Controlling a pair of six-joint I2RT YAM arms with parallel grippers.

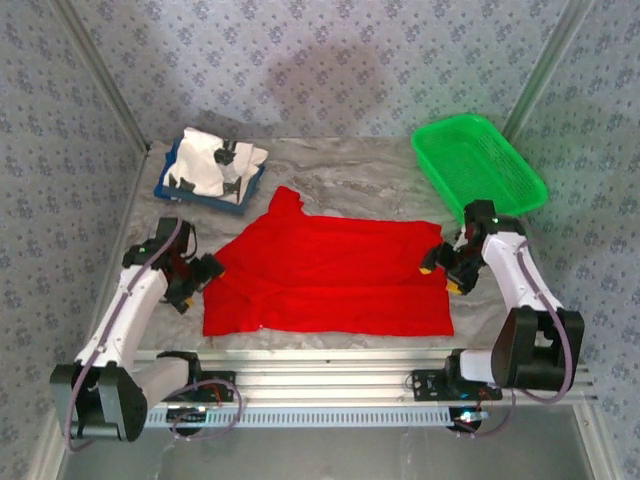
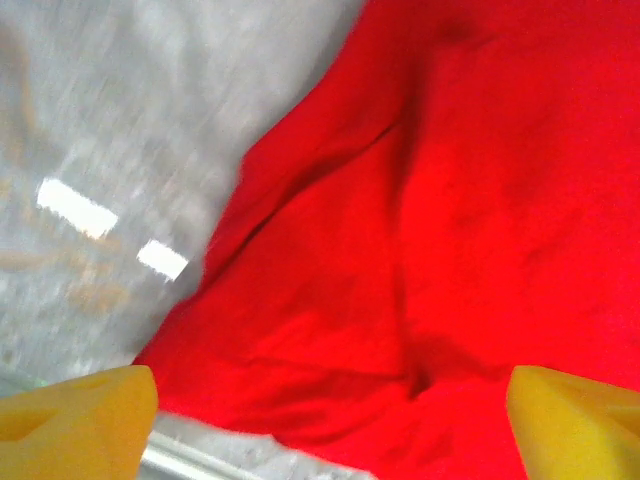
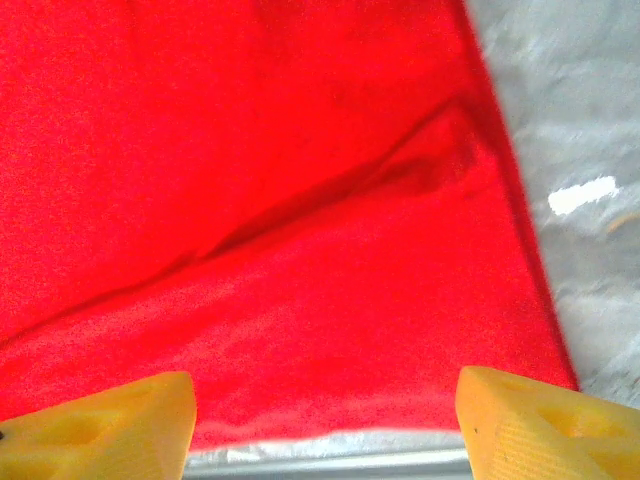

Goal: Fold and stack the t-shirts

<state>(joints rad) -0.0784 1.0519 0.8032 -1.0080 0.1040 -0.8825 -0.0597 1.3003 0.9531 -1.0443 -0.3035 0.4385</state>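
The red t-shirt lies spread flat and plain side up on the marble table, one sleeve pointing to the far left. The white t-shirt with black marks lies crumpled on the blue tray at the back left. My left gripper is open at the red shirt's left edge; its yellow fingers straddle wrinkled red cloth with nothing held. My right gripper is open at the shirt's right edge, its fingers wide apart over the hem.
A green mesh basket stands at the back right, close behind the right arm. Bare marble table lies between tray and basket. Patterned walls close in the sides, and a metal rail runs along the near edge.
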